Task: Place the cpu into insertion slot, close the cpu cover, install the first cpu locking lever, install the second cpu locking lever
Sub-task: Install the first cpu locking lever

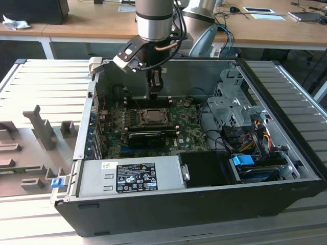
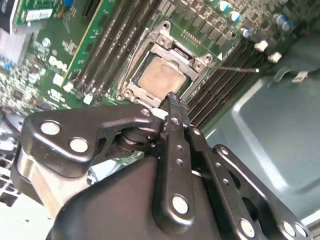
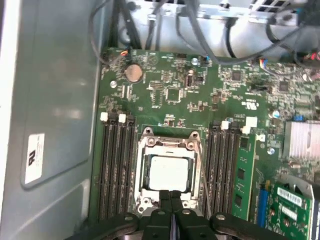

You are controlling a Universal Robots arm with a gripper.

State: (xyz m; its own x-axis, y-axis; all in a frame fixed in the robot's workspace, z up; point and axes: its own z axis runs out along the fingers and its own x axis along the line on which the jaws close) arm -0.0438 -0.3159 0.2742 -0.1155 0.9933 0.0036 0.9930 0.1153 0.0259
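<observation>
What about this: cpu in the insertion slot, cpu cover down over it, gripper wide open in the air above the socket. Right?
No: the first wrist view shows the gripper shut, not open. The cpu does lie in the insertion slot under the lowered cpu cover.

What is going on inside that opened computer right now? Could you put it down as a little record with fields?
setting: computer case open, motherboard exposed
arm: reaching down into the case
cpu: pale square chip lying in the insertion slot
cpu cover: metal frame down around the cpu
fingers: shut together, tips in the air above the socket
locking lever: thin metal rod beside the socket; whether it is latched cannot be told
</observation>
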